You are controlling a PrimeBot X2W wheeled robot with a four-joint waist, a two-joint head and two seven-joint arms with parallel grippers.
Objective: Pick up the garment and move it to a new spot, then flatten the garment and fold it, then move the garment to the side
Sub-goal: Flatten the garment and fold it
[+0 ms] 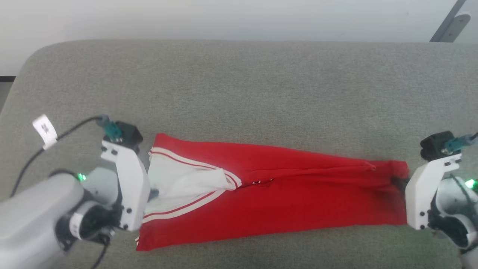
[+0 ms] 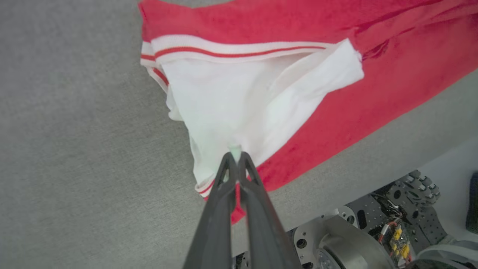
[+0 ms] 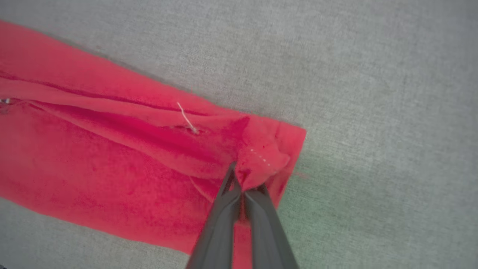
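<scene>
The grey woven worktop (image 1: 239, 82) carries the garment (image 1: 298, 194), a red jersey lying in a long, narrow band that is creased lengthwise and stretched between the two claws. It looks like soft, slightly fuzzy knit. One end shows a smooth white sleeve (image 2: 239, 101), edged with red-and-white striped trim (image 2: 231, 50) and bunched into loose folds.

The left claw (image 2: 235, 155) is closed, its two dark tapered fingers pinching that white sleeve at the tips, so the shirt spreads away ahead of it. The right claw (image 3: 242, 183) is closed too, clamping a puckered red corner at the opposite end, with the cloth running off to its left. Just beyond that pinch sit a short row of white stitches (image 3: 259, 155) and a loose pale thread (image 3: 186, 117).
</scene>
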